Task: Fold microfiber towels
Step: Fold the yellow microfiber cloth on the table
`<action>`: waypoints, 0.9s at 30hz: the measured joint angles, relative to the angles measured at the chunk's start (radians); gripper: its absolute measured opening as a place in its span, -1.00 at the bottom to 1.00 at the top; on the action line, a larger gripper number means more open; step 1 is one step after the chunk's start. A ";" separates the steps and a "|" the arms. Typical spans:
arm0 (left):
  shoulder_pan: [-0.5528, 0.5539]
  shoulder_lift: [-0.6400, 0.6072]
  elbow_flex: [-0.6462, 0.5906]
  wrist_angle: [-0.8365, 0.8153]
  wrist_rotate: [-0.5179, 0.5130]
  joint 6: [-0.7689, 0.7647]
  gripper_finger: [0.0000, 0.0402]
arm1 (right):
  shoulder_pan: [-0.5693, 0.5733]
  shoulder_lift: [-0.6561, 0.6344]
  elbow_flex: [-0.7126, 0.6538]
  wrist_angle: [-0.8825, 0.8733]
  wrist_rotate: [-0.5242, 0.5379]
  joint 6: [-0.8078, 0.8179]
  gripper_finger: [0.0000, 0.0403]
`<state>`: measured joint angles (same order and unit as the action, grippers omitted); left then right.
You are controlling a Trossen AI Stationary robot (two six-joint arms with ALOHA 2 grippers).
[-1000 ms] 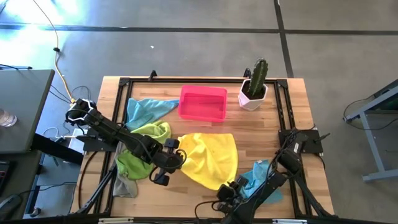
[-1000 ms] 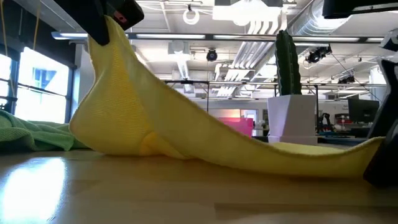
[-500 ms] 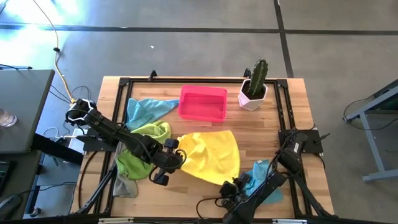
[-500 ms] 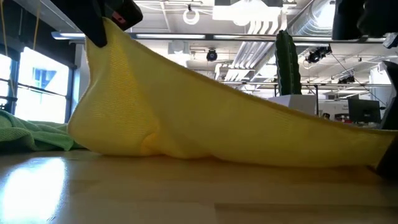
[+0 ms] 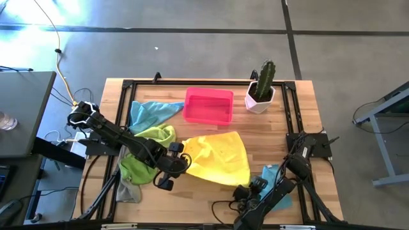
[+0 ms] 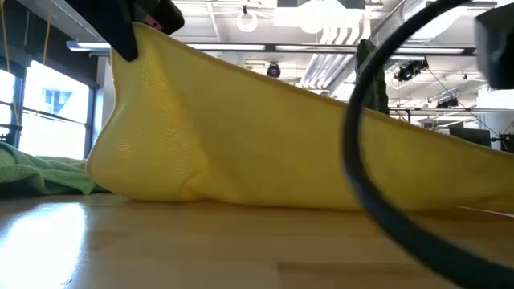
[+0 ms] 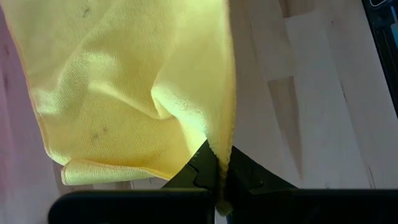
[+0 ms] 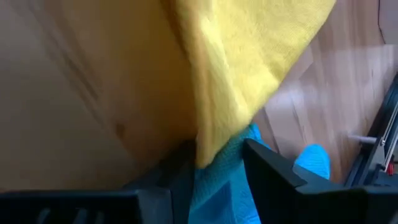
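Now, by count:
Yellow towel: one, the yellow towel lies at the middle of the bench, lifted at one corner; in the low view it rises as a tilted sheet that fills most of the frame.
Left gripper: the left gripper sits at the towel's left edge, centre-left of the high view; its fingers are pressed together on the yellow hem, as the left wrist view shows.
Right gripper: the right gripper is at the lower centre-right of the high view, at the towel's lower right corner; in the right wrist view its fingers stand partly apart with the yellow corner between them, blue cloth just behind.
Blue towels: two, one light blue towel at the upper left of the bench beside the tray, the other blue towel at the lower right under the right arm.
Green towels: only one green heap can be made out, at the left beneath the left arm; whether it holds one cloth or two cannot be told.
Grey towel: one, the grey towel at the lower left edge.
Pink tray: one, the pink tray, top centre.
Potted cactus: one, the potted cactus, right of the tray.
Cable: one dark cable loops across the right of the low view.
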<state>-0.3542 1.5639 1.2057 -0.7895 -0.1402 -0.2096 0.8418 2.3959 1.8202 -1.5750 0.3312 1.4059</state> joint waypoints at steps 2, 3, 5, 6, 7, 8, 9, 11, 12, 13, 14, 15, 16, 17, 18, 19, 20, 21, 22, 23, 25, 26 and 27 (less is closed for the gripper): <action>0.000 0.000 0.000 0.000 0.000 0.000 -1.00 | 0.015 0.000 0.000 0.000 -0.004 0.008 -0.36; 0.000 0.000 0.000 0.000 0.000 -0.003 -1.00 | 0.022 0.000 0.000 0.001 -0.009 0.011 -0.36; 0.000 0.000 0.000 0.000 0.000 -0.013 -1.00 | 0.038 0.000 0.000 0.002 -0.009 0.042 -0.36; 0.000 0.000 0.000 0.000 0.000 -0.015 -1.00 | 0.044 0.000 0.000 0.002 -0.007 0.062 -0.36; 0.000 0.000 0.000 0.000 0.000 -0.015 -1.00 | 0.051 0.000 0.000 0.002 -0.006 0.079 -0.36; 0.000 0.000 0.000 0.000 0.000 -0.015 -1.00 | 0.057 0.000 0.000 0.003 -0.006 0.095 -0.36; 0.000 0.000 0.000 0.000 0.000 -0.015 -1.00 | 0.063 0.000 0.000 0.003 -0.006 0.116 -0.36; 0.000 0.000 0.000 0.000 0.000 -0.015 -1.00 | 0.075 0.000 0.000 0.003 -0.006 0.155 -0.36; 0.000 0.000 0.000 0.000 0.000 -0.015 -1.00 | 0.080 0.000 0.000 0.003 -0.006 0.173 -0.36; 0.000 0.000 0.000 0.000 0.000 -0.015 -1.00 | 0.085 0.000 0.000 0.003 -0.006 0.191 -0.36; 0.000 0.000 0.000 0.000 0.000 -0.015 -1.00 | 0.090 0.000 0.000 0.004 -0.006 0.207 -0.36; 0.000 0.000 0.000 0.000 0.000 -0.015 -1.00 | 0.094 0.000 0.000 0.004 -0.006 0.217 -0.36; 0.000 0.000 0.000 0.000 0.000 -0.015 -1.00 | 0.097 0.000 0.000 0.004 -0.006 0.230 -0.36; 0.000 0.000 0.000 0.000 0.000 -0.015 -1.00 | 0.101 0.000 0.001 0.004 -0.005 0.238 -0.36; 0.000 0.000 0.000 0.001 0.000 -0.015 -1.00 | 0.103 0.000 0.001 0.004 -0.005 0.243 -0.36; 0.000 0.000 0.000 0.000 0.000 -0.015 -1.00 | 0.104 0.000 0.001 0.004 -0.004 0.248 -0.36; 0.000 0.000 0.000 0.001 0.000 -0.015 -1.00 | 0.104 0.000 0.001 0.004 0.000 0.255 -0.36; 0.000 0.000 0.000 0.001 0.000 -0.015 -1.00 | 0.104 0.000 0.001 0.007 0.008 0.261 -0.36; 0.000 0.000 0.000 0.001 0.000 -0.015 -1.00 | 0.104 0.000 0.001 0.014 0.024 0.262 -0.36; 0.000 0.000 0.000 0.001 0.000 -0.015 -1.00 | 0.104 0.000 0.001 0.023 0.051 0.262 -0.36; 0.000 0.000 0.000 0.001 0.000 -0.015 -1.00 | 0.104 0.000 0.001 0.038 0.104 0.257 -0.36; 0.000 0.000 0.000 0.001 0.000 -0.015 -1.00 | 0.102 0.000 0.001 0.043 0.129 0.253 -0.36; 0.000 0.000 0.000 0.001 0.000 -0.015 -1.00 | 0.101 0.000 0.002 0.043 0.151 0.254 -0.36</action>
<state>-0.3546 1.5639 1.2057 -0.7887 -0.1403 -0.2249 0.9426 2.3959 1.8217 -1.5320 0.4819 1.6594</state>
